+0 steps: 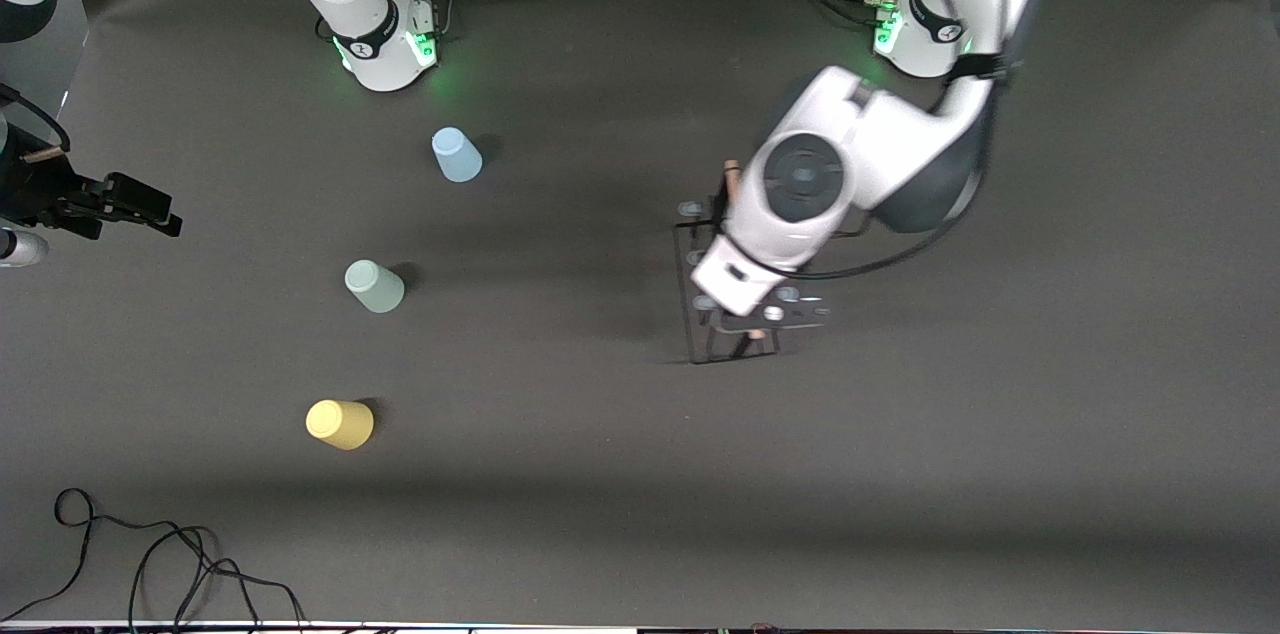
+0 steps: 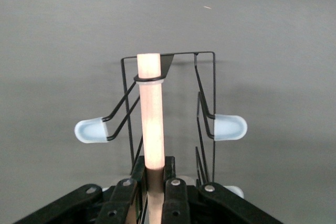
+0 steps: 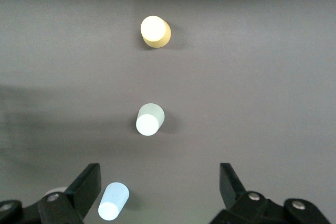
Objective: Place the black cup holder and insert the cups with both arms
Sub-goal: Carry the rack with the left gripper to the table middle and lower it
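The black cup holder [image 1: 693, 334] hangs in the air from my left gripper toward the left arm's end of the table, mostly under the left arm. My left gripper [image 1: 757, 316] is shut on its wooden top rod [image 2: 149, 114]. The left wrist view shows my gripper [image 2: 156, 174] on the rod, the wire frame [image 2: 205, 77] and two pale-tipped pegs [image 2: 92, 130]. The blue cup [image 1: 456, 155], grey-green cup [image 1: 374, 286] and yellow cup [image 1: 339, 424] stand apart, upside down, toward the right arm's end. My right gripper [image 3: 160, 184] is open and empty, high over the blue cup [image 3: 113, 201].
My right gripper [image 1: 100, 204] juts in over the table edge at the right arm's end. Loose black cables [image 1: 150, 564] lie at the table's near corner there. The dark mat [image 1: 600, 474] lies bare between the cups and the holder.
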### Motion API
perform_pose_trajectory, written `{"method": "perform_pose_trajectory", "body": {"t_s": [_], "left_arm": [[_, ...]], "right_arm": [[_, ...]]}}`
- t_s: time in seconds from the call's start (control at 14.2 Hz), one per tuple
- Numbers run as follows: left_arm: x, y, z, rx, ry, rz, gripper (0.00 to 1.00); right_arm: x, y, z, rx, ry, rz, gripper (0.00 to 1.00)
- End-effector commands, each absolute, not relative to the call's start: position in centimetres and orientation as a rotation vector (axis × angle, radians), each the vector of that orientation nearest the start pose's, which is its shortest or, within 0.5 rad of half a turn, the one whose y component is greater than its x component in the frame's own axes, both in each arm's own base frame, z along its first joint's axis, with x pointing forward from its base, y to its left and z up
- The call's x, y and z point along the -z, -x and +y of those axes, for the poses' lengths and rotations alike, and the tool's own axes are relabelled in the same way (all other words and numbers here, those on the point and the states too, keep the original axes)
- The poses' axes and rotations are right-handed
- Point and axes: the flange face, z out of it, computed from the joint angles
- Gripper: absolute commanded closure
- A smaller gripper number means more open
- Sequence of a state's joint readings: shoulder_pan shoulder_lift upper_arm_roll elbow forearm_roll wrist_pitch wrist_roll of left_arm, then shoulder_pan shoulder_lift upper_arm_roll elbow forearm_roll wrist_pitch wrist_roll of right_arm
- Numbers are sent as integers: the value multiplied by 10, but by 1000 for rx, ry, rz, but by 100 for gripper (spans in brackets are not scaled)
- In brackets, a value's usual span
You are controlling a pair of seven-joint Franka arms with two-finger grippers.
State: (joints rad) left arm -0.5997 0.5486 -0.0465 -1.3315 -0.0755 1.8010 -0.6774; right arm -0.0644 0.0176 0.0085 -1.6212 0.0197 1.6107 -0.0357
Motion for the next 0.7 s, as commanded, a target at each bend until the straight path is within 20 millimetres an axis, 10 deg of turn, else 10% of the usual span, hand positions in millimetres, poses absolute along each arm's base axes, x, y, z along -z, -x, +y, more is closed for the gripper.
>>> {"method": "perform_pose_trajectory", "body": {"t_s": [0.0,0.49,0.56,0.63], "left_arm": [[-411,-552,-476,-176,3202,-49,100],[-383,-506,-555,-48,3275,-78,100],[-380,-506,-555,-45,3267,-74,22],[-380,-506,-554,-53,3264,-76,0]], "right_arm": [[-595,-561,-30,-32,3126,1,0],[-579,-528,-6,-16,3128,-50,0],[-573,-511,-1,-4,3127,-56,0],[-568,-496,10,5,3128,-63,0]]}}
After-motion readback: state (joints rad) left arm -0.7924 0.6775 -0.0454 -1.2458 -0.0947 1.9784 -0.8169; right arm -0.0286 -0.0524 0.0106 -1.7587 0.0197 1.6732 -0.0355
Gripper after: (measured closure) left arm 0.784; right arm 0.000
